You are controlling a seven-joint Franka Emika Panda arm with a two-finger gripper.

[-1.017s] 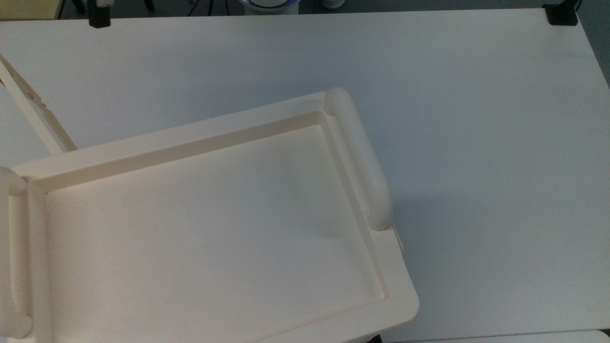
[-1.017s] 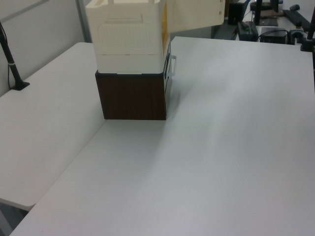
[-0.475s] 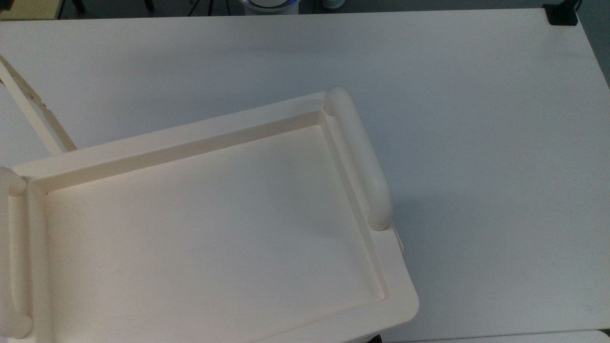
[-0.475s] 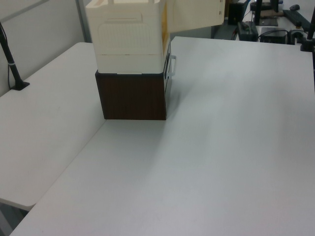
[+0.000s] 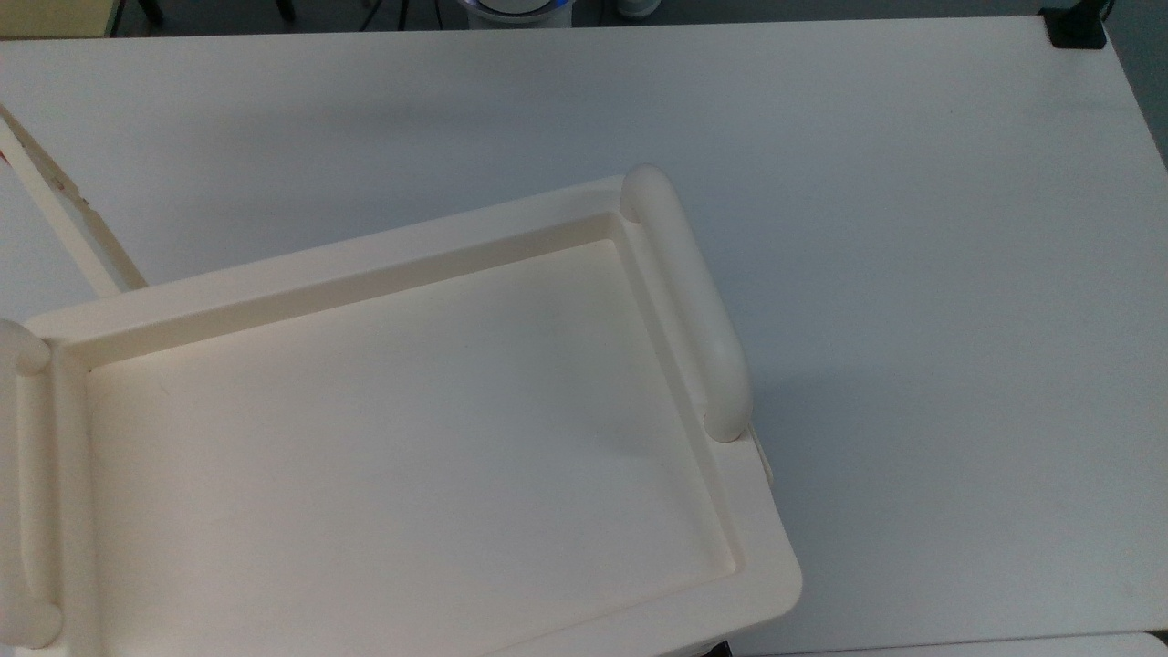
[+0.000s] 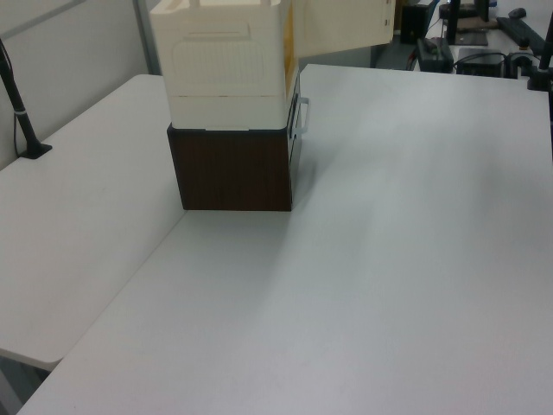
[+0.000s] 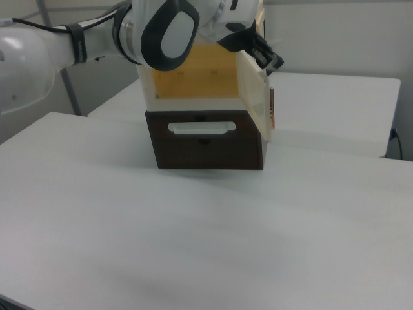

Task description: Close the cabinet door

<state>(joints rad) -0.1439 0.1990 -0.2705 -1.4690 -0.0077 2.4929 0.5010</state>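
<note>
The cabinet (image 7: 193, 77) is a cream box with a yellow inside, standing on a dark brown drawer (image 7: 203, 148). In the right view the cabinet door (image 7: 258, 103) is swung open on the cabinet's right side. The black end of my gripper (image 7: 261, 51) sits at the door's top edge, with the white arm reaching in from the right view's left. In the left view the cabinet door (image 6: 341, 24) sticks out to the right of the cabinet (image 6: 226, 69). From above, the cabinet door (image 5: 64, 210) shows edge-on at the top view's left, beside the cabinet's recessed top (image 5: 365, 265).
The cabinet stands on a wide white table (image 5: 912, 274) with open surface on the top view's right. A thick bar handle (image 5: 689, 301) runs along the cabinet top. A black clamp (image 5: 1077, 27) sits at the table's far corner, and a black post (image 6: 22, 112) stands at the left view's left.
A black gripper part at the top view's upper left slid further left and out of that picture. The door and cabinet have hardly shifted.
</note>
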